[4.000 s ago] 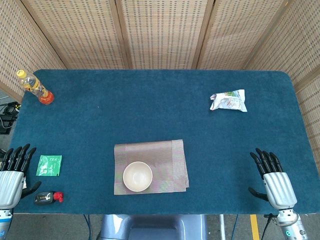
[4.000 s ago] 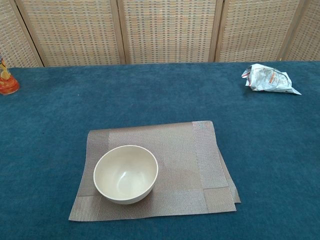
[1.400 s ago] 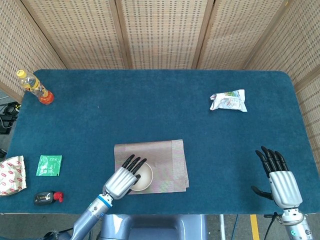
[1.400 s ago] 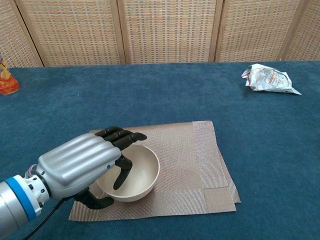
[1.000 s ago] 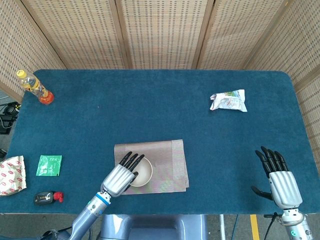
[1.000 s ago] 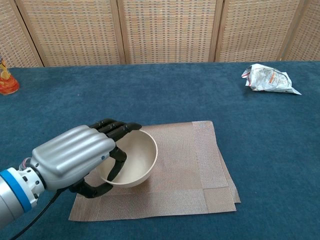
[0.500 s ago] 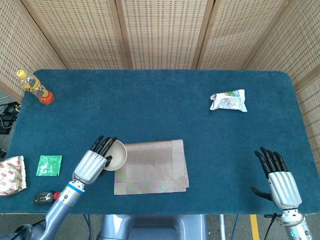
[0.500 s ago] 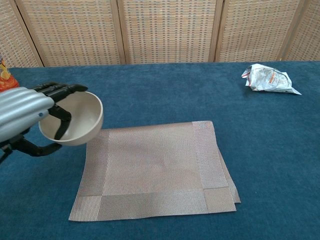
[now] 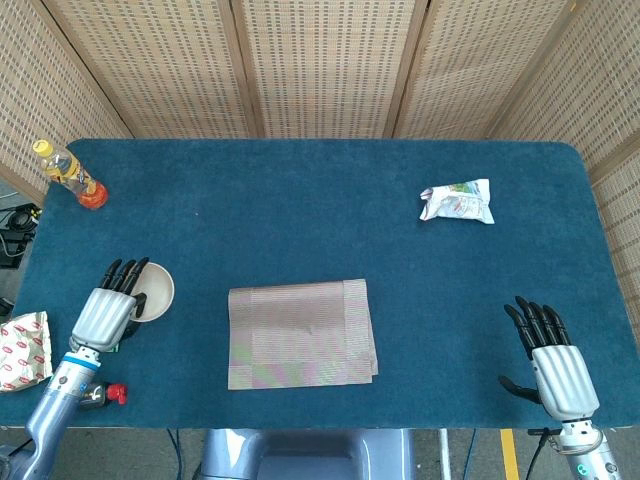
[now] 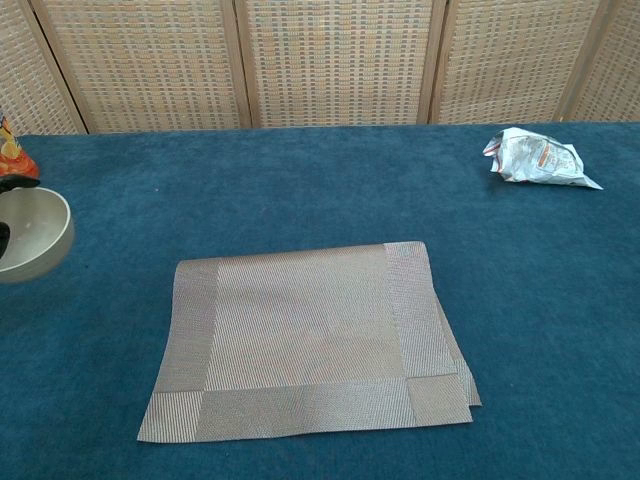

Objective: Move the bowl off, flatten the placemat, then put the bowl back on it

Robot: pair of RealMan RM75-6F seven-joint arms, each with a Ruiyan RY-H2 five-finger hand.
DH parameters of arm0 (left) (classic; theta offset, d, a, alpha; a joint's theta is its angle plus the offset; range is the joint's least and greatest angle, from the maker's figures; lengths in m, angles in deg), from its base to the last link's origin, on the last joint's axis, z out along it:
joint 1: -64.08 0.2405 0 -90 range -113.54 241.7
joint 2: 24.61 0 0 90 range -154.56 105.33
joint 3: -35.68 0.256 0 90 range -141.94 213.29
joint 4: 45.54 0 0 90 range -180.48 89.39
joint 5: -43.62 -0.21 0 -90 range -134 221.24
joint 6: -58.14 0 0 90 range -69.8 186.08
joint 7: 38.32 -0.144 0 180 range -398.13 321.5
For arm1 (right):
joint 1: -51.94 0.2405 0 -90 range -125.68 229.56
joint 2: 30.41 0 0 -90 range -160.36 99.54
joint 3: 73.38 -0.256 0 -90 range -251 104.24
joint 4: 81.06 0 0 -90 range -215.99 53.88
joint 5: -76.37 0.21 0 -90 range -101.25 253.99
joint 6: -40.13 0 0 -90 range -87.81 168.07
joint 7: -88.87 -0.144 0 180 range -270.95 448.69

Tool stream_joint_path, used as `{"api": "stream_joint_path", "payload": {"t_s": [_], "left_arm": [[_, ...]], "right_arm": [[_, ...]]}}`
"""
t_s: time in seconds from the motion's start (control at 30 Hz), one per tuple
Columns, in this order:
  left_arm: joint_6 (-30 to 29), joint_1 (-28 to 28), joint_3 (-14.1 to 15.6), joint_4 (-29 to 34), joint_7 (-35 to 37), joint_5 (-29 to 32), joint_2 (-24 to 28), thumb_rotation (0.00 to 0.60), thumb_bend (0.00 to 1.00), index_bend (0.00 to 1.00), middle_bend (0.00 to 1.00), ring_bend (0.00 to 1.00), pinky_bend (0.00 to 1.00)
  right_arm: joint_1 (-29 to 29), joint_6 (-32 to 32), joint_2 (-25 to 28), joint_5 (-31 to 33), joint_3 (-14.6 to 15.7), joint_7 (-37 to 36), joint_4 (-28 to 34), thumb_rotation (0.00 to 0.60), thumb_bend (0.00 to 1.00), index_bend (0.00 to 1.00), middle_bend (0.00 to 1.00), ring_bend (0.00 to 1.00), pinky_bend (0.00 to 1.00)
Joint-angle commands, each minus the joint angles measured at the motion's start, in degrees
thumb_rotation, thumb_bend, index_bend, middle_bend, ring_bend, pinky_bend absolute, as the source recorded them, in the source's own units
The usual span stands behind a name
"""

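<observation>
The cream bowl (image 9: 155,291) (image 10: 34,232) is at the table's left side, gripped by my left hand (image 9: 108,308), whose fingers curl over its rim. The chest view shows the bowl at its left edge, tilted. Near the front middle of the table lies the brown woven placemat (image 9: 300,333) (image 10: 305,335), folded in half with the fold along its back edge. Nothing stands on the mat. My right hand (image 9: 553,366) hovers with fingers spread near the front right corner, holding nothing; it is outside the chest view.
A drink bottle (image 9: 68,175) stands at the back left corner. A crumpled snack packet (image 9: 457,202) (image 10: 535,158) lies at the back right. A white and red packet (image 9: 22,350) and a small dark bottle with a red cap (image 9: 104,394) sit by my left arm.
My left hand has carried the bowl off the placemat and further left across the table. The mat is now bare. The right hand has barely moved.
</observation>
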Motion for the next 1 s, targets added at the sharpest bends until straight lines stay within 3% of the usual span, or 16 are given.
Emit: {"api": "stream_joint_path", "payload": {"t_s": [0.03,0.33,0.5,0.67,0.83,1.0], "left_arm": [[1.1,0.9,0.9,-5.0,3.7,1.2,-1.5,0.600,0.42,0.62,0.00,0.00,0.00],[2.2,0.9,1.7,-9.4,5.6,1.4,-3.4,0.600,0.40,0.48,0.00,0.00,0.00],[2.5,1.0,2.0,-9.3,5.5,1.5,-3.4,0.600,0.29,0.39,0.00,0.00,0.00],[1.0,1.4,2.0,-7.3,6.6,1.1,-1.8,0.600,0.19,0.16,0.00,0.00,0.00],[-2.4,2.0,1.4,-3.7,8.4,0.0,1.3,0.600,0.19,0.07,0.00,0.00,0.00],[-6.3,2.9,1.0,0.2,10.1,-1.5,4.2,0.600,0.19,0.05,0.00,0.00,0.00]], "right_arm": [[0.0,-0.1,-0.1,0.0,0.0,0.2,0.0,0.600,0.20,0.00,0.00,0.00,0.00],[-0.1,0.0,0.0,0.3,-0.1,0.0,0.2,0.600,0.20,0.00,0.00,0.00,0.00],[-0.1,0.2,0.1,0.2,-0.1,-0.3,0.2,0.600,0.20,0.00,0.00,0.00,0.00],[-0.1,0.3,0.2,0.1,-0.1,-0.5,0.1,0.600,0.20,0.00,0.00,0.00,0.00],[-0.2,0.3,0.2,0.0,-0.1,-0.4,0.2,0.600,0.20,0.00,0.00,0.00,0.00],[-0.2,0.4,0.1,-0.1,0.0,-0.3,0.2,0.600,0.20,0.00,0.00,0.00,0.00]]}}
